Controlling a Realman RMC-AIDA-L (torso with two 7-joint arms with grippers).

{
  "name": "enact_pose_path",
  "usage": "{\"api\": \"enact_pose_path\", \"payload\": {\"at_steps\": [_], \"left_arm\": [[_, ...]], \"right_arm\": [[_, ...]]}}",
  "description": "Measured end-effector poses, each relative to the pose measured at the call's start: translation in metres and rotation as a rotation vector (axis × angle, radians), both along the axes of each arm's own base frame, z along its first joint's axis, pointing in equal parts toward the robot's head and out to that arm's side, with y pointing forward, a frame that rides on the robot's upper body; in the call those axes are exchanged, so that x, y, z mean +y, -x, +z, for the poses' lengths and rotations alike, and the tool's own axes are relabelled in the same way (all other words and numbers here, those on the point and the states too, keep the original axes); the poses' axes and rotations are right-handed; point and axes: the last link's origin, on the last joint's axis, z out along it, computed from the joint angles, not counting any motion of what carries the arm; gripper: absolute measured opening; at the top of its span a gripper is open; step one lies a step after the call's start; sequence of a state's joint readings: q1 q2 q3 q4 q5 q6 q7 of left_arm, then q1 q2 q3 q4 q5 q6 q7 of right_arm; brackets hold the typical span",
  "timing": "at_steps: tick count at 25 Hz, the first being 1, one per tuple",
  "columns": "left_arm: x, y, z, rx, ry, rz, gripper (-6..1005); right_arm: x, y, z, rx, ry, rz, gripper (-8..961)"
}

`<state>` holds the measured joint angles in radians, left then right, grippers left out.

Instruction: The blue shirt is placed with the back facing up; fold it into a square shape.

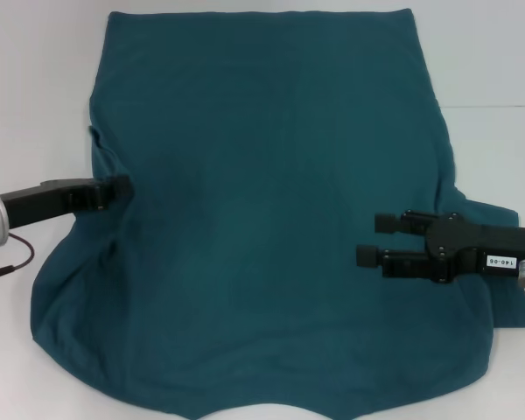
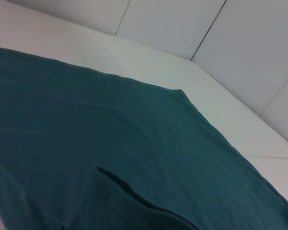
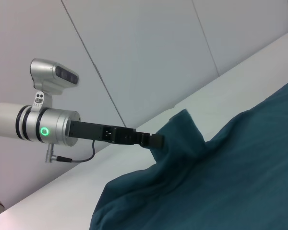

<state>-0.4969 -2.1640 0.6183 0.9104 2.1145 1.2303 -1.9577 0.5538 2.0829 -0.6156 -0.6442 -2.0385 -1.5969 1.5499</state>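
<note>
blue shirt (image 1: pixel 271 219) spread flat, back up, across the white worktop (image 1: pixel 35 87). left hand (image 1: pixel 118 191) pinched shut on the shirt's left sleeve edge, cloth lifted into a small peak, arm reaching in level from the shirt's left side. right hand (image 1: pixel 374 239) hovering above the shirt's right half near the sleeve, fingers spread wide, holding nothing, arm low and level. probably the first side fold: the left sleeve is already folded in, so best to let it go next, keeping the cloth taut and flat to avoid wrinkles.
</note>
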Motion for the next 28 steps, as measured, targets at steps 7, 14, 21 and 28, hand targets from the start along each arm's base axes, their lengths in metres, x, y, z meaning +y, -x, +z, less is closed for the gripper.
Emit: {"api": "enact_pose_path", "payload": {"at_steps": [7, 14, 21, 28], "left_arm": [[0.001, -0.006, -0.011, -0.033, 0.029, -0.008, 35], [-0.004, -0.008, -0.019, -0.088, 0.040, -0.031, 147], [-0.009, 0.011, -0.010, -0.039, -0.027, -0.007, 340], [-0.013, 0.033, -0.009, 0.031, -0.085, 0.059, 645]], "right_arm": [[-0.001, -0.001, 0.000, 0.003, 0.002, -0.007, 895], [-0.001, -0.001, 0.000, 0.006, 0.003, -0.010, 895], [-0.001, -0.001, 0.000, 0.007, -0.001, -0.012, 895], [0.001, 0.000, 0.001, 0.008, -0.003, -0.012, 895]]}}
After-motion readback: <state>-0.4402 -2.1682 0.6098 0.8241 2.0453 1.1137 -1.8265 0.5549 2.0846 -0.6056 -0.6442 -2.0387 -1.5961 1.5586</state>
